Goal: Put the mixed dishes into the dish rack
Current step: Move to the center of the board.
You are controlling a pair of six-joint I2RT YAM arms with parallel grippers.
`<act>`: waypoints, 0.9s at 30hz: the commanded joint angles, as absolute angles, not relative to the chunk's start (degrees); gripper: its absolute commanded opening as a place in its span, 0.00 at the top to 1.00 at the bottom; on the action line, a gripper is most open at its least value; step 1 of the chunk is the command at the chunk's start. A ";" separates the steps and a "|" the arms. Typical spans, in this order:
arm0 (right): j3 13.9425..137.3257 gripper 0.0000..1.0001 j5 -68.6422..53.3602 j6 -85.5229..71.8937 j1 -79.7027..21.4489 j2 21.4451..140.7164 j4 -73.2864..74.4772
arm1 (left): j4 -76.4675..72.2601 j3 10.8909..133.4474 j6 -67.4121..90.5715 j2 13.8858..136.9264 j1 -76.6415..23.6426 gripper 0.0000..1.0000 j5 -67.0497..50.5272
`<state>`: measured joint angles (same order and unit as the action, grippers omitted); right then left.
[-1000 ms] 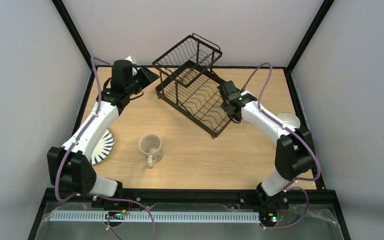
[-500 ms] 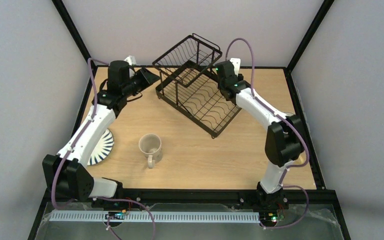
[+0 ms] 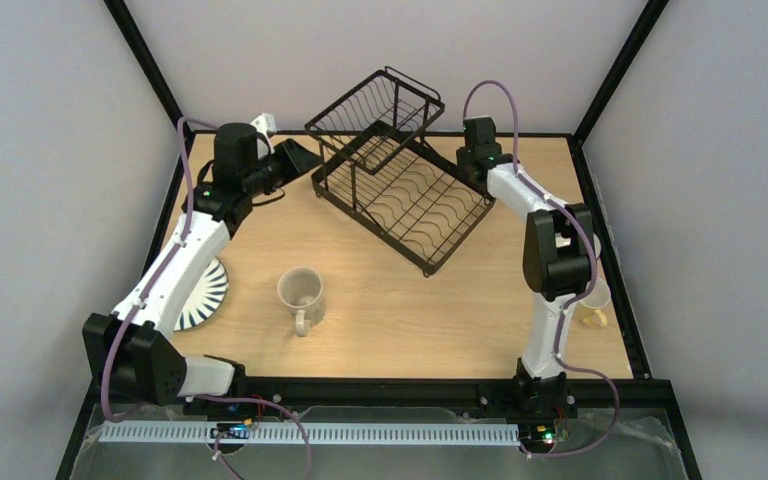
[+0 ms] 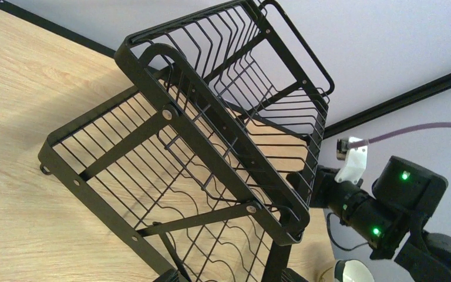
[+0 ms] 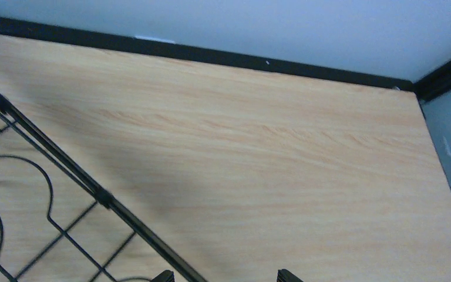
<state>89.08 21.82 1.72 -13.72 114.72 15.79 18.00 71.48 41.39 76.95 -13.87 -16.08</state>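
Claws, pair, at dish rack (image 3: 400, 190)
Left gripper (image 3: 298, 155): spread wide, empty, beside rack's left end. Right gripper (image 5: 223, 275): spread wide, straddling rack's far-right rim; contact unclear.

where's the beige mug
In the top view the beige mug stands upright on the table, left of centre, with the striped plate to its left and the dish rack behind it to the right.

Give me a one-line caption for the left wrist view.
Two-tier black dish rack on the wooden table, right arm beyond it.
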 commanded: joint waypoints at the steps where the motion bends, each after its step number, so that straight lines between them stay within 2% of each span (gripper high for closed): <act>1: 94.78 0.00 13.57 4.84 -12.32 118.08 15.30 | 18.66 71.91 41.48 78.19 -13.97 0.01 -18.15; 9: 99.65 0.01 8.04 5.98 -11.16 122.95 18.19 | 19.56 72.94 41.36 78.57 -13.97 0.01 -17.83; 27: 97.80 0.01 -1.46 5.19 -9.06 125.56 19.51 | 20.83 73.78 41.90 77.88 -13.97 0.01 -17.59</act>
<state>98.15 1.06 5.13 -9.21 123.31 17.74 19.25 72.36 41.56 78.00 -13.87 -16.73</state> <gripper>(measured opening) 0.994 0.990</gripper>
